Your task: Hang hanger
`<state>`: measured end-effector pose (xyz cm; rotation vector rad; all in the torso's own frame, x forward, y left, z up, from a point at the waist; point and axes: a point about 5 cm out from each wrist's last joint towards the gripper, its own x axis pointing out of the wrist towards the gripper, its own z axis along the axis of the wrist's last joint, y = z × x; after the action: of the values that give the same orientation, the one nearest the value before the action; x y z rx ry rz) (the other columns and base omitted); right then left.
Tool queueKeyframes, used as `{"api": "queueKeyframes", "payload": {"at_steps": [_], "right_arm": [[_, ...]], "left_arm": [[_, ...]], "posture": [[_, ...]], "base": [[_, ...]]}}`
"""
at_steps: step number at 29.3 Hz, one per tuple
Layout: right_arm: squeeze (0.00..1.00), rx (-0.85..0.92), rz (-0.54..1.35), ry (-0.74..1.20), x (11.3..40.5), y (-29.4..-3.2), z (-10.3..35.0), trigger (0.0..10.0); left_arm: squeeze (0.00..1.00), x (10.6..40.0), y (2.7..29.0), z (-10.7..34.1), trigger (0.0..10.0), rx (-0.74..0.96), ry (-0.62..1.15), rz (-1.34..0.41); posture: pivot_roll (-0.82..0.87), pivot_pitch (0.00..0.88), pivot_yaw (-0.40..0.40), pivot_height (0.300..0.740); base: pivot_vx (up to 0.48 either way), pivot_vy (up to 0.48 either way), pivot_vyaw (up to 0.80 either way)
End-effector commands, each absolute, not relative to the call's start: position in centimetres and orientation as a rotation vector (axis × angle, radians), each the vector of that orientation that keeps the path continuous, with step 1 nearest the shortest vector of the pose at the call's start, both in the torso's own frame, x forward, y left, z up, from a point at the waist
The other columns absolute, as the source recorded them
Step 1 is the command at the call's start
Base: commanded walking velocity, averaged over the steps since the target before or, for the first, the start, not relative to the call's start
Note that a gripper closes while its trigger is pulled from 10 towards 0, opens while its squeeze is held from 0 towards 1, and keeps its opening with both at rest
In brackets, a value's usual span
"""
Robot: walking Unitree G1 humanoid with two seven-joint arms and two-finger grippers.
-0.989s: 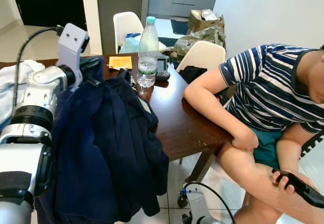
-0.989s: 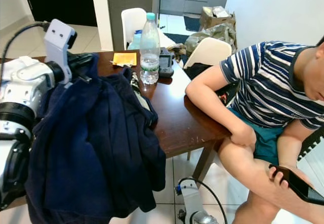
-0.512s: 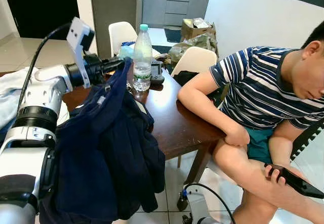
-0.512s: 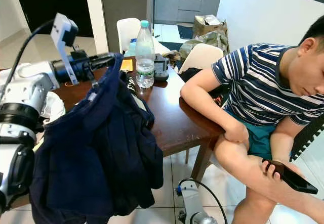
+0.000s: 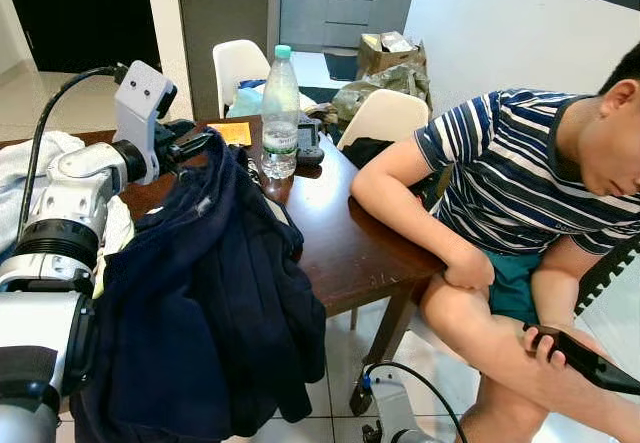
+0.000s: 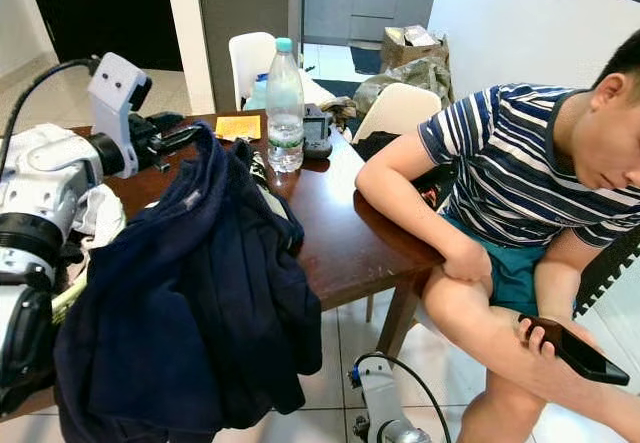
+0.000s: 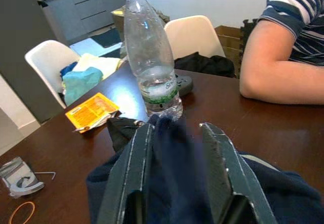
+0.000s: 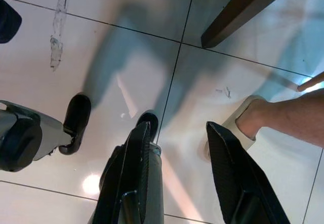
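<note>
left gripper (image 7: 174, 133): raised over the brown table (image 5: 350, 243), fingers open around a fold of the dark navy garment (image 5: 200, 303) (cloth fills the gap between the fingers in the left wrist view)
navy garment: loose at the top between the open left fingers, rest hangs down over the near table edge, reaching toward the floor
hanger: cannot make one out; if there is one, the cloth hides it
right gripper (image 8: 174, 138): hangs idle, pointing down at the white tiled floor (image 8: 101, 52), fingers apart, nothing between them
water bottle (image 5: 280, 113): clear plastic, green cap, upright on the table just beyond the left gripper, near empty
orange packet (image 7: 93, 112): flat on the table beside the bottle
dark gadget (image 5: 308, 139): on the table just behind the bottle (too small to tell what it is)
white cloth (image 5: 25, 163): piled on the table's far left, behind the left arm
person (image 5: 530, 213): striped shirt, teal shorts, seated on the robot's right, one elbow on the table edge, other hand holding a phone (image 5: 585, 360) on the knee
white chairs (image 5: 235, 63): one at the table's far end, another beside the person
right wrist camera mount: low down under the table corner, with a black cable
</note>
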<state>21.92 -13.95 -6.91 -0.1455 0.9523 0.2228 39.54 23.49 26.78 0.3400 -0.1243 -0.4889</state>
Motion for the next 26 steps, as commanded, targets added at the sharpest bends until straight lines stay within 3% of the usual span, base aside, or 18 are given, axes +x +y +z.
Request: {"api": "queueKeyframes", "payload": {"at_steps": [1, 8, 11, 14, 17, 20, 22, 25, 26], "right_arm": [[0.0, -0.143, 0.212, 0.956, 21.8, -14.3, -7.0, 10.0], [0.0, -0.144, 0.217, 0.956, 21.8, -14.3, -7.0, 10.0], [0.0, -0.143, 0.216, 0.957, 21.8, -14.4, -7.0, 10.0], [0.0, -0.138, 0.211, 0.957, 21.7, -14.4, -7.1, 10.0], [0.0, -0.12, 0.202, 0.945, 21.7, -14.5, -7.0, 10.0], [0.0, -0.093, 0.193, 0.921, 22.0, -14.6, -6.8, 10.0], [0.0, -0.081, 0.191, 0.911, 22.1, -14.6, -6.7, 10.0], [0.0, -0.076, 0.186, 0.907, 22.0, -15.2, -6.8, 10.0], [0.0, -0.076, 0.186, 0.907, 22.0, -15.2, -6.8, 10.0]], "left_arm": [[0.0, 39.5, 23.3, 27.3, 10.0, 0.352, -0.148, -0.514], [0.0, 39.9, 24.6, 26.1, 10.0, 0.49, -0.017, -0.358], [0.0, 39.9, 26.4, 24.8, 10.0, 0.495, 0.182, -0.246], [0.0, 40.0, 26.5, 26.0, 10.0, 0.352, 0.145, -0.197], [0.0, 40.0, 26.2, 28.3, 10.0, 0.256, -0.076, -0.101], [0.0, 38.9, 26.6, 28.8, 10.0, 0.384, -0.209, 0.03], [0.0, 38.5, 26.9, 28.3, 10.0, 0.419, -0.207, 0.075], [0.0, 36.4, 31.5, 26.5, 10.0, 0.398, -0.099, 0.335], [0.0, 36.4, 31.5, 26.5, 10.0, 0.398, -0.099, 0.335]], "posture": [[0.15, 0.0, -0.073, 0.74], [0.15, 0.0, -0.077, 0.74], [0.15, 0.0, -0.072, 0.74], [0.15, 0.0, -0.068, 0.74], [0.15, 0.0, -0.068, 0.74], [0.15, 0.0, -0.074, 0.74], [0.15, 0.0, -0.077, 0.74], [0.15, 0.0, -0.089, 0.74], [0.15, 0.0, -0.089, 0.74]], "base": [[0.0, 0.0, 0.0], [0.0, 0.0, 0.0], [0.0, 0.0, 0.0], [0.0, 0.0, 0.0], [0.0, 0.0, 0.0], [0.0, 0.0, 0.0], [0.0, 0.0, 0.0], [0.0, 0.0, 0.0], [0.0, 0.0, 0.0]]}}
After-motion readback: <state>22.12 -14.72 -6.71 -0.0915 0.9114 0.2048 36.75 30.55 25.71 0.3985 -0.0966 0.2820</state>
